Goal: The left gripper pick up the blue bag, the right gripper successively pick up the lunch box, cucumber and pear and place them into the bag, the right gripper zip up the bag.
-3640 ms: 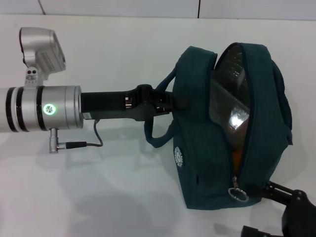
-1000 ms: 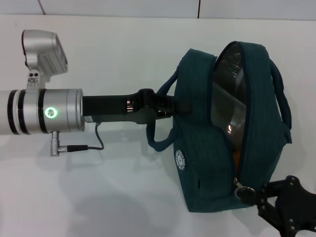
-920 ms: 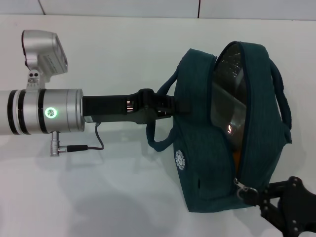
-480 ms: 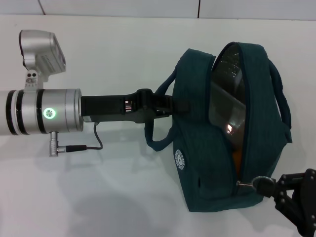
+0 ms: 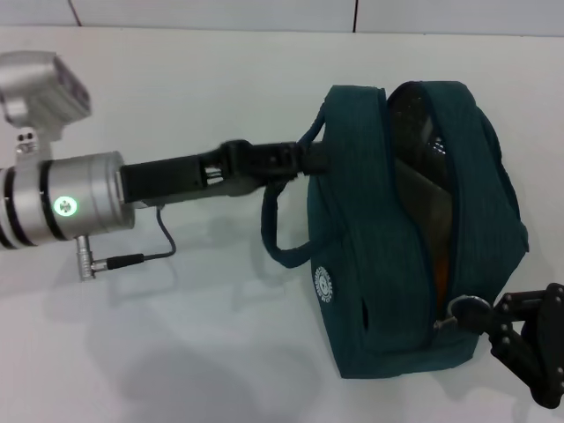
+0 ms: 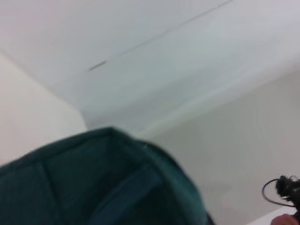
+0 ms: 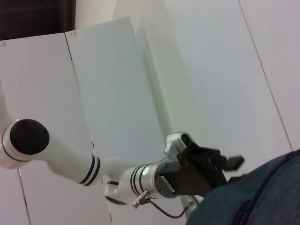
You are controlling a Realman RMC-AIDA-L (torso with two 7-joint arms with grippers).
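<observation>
Blue bag (image 5: 388,238) zipping is the step you are in: the packing looks done, since no lunch box, cucumber or pear lies on the white table (image 5: 176,352), and an orange patch, probably the pear (image 5: 440,275), shows through the open slit. Starting at your left, the left gripper (image 5: 304,157) reaches across from the silver arm section and is clamped on the bag's near handle, holding the bag upright on the table. The mouth gapes along the top and down the right side, its foil lining visible. At the lower right, the right gripper (image 5: 480,315) sits against the zipper pull (image 5: 458,310) at the foot of the opening, fingers pinched on it as far as you can judge. Next you need to draw that pull up and over the curved track while the left gripper steadies the bag.
</observation>
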